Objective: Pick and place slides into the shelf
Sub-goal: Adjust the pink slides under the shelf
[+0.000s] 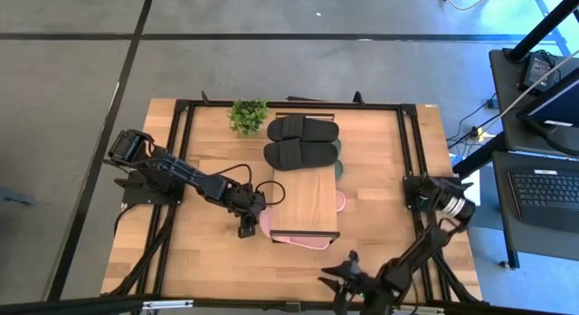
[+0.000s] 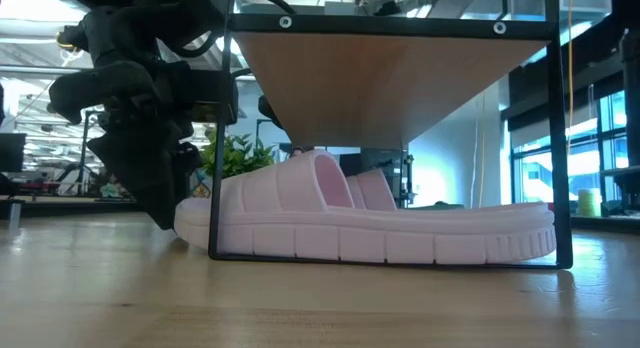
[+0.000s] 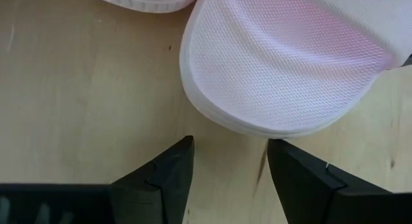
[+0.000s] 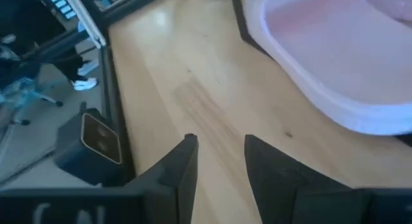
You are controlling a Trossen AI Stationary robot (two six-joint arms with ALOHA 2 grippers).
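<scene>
Left wrist view: pink slide [image 3: 283, 63] — mesh-textured foam (rounded toe) — left hand [image 3: 228, 179] open.

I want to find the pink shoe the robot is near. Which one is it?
Find the small wooden shelf mid-table. Two pink slides poke out beneath it. Yours is the pink slide at its left edge, right by the left gripper; the black slides sit on top.

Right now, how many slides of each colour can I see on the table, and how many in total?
Pale pink slides: 2, under the shelf.
Black slides: 2, on top of the shelf's far end.
Dark green slides: at least 1; only an edge shows beside the black ones.
Total: at least 5.
</scene>
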